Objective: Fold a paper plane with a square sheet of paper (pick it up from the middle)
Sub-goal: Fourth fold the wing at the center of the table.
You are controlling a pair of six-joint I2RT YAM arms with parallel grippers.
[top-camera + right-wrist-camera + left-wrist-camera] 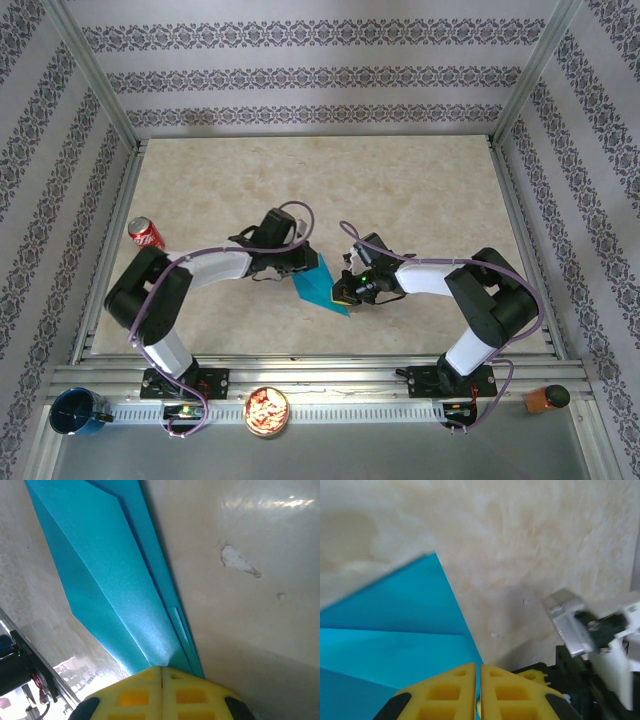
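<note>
Top external: folded turquoise paper plane (pixel 322 287) lies mid-table (pixel 420 200), slanted between 2 arms.
Right wrist: its layered folds (pixel 110 580) narrow into the right gripper (pixel 161 677), whose yellow fingers are pressed together, pinching its end. At the other end, the left gripper (pixel 480 677) has its fingers nearly closed at the paper's edge; grip unclear. Red can (pixel 147 234) sits far left; blue cup (pixel 78 412) and snack bowl (pixel 267 410) are on the near rail.

The beige marbled table (pixel 400 190) carries a turquoise paper plane (pixel 322 287) near its middle; whether it lies flat cannot be told. A red soda can (pixel 146 233) stands upright well left of the paper plane. On the front rail, nearer than the paper plane and to its left, sit a dark blue cup (pixel 78 412) and a filled round bowl (pixel 267 410).
</note>
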